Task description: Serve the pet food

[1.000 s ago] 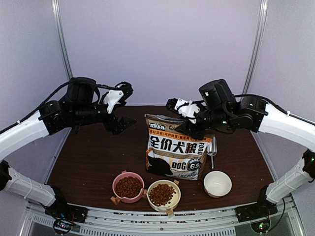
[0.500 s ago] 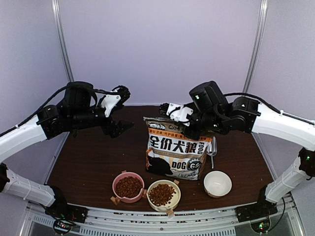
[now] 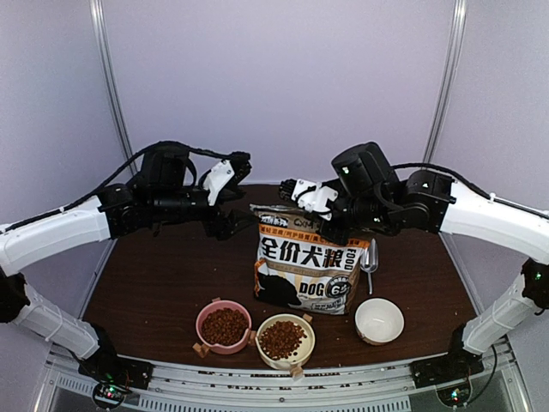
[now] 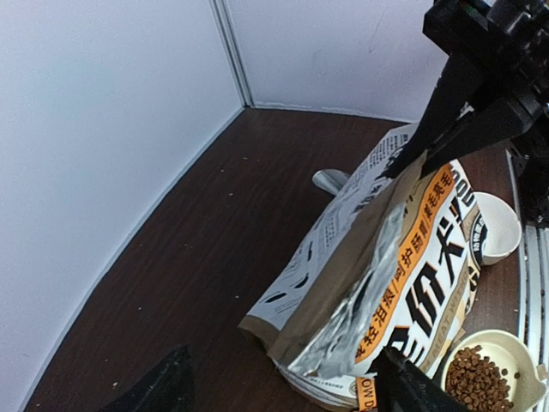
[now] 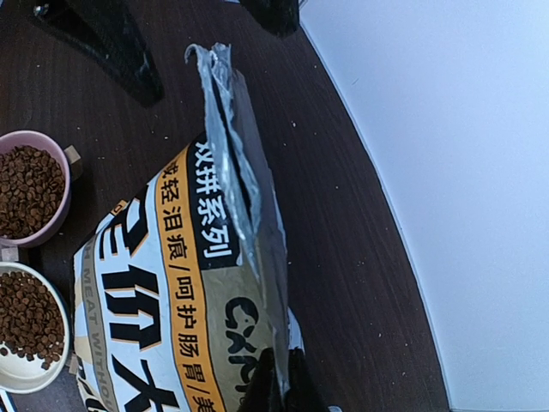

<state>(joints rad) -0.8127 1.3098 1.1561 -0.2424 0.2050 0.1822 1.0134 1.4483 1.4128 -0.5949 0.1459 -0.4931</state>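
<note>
Pet food (image 3: 224, 326) lies heaped in a pink bowl (image 3: 199, 323) and in the cream bowl (image 3: 307, 331) touching it, at the table's (image 3: 154, 275) near edge. Just behind them stands the bag (image 3: 304, 262), with a white bowl (image 3: 379, 319) to its right. The right gripper (image 5: 279, 382) is pinched tight on the bag's top edge. The left gripper (image 3: 244, 192) hangs spread wide, holding nothing, beside the bag's other top corner.

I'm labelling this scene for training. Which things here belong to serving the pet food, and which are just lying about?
In the job: dark reddish-brown kibble pellets; kraft-brown printed bag with orange band, its top pinched by the shut right tool; empty white bowl; pink bowl and cream bowl, both filled.
Lying about: shiny metal scoop, untouched beside the bag.
</note>
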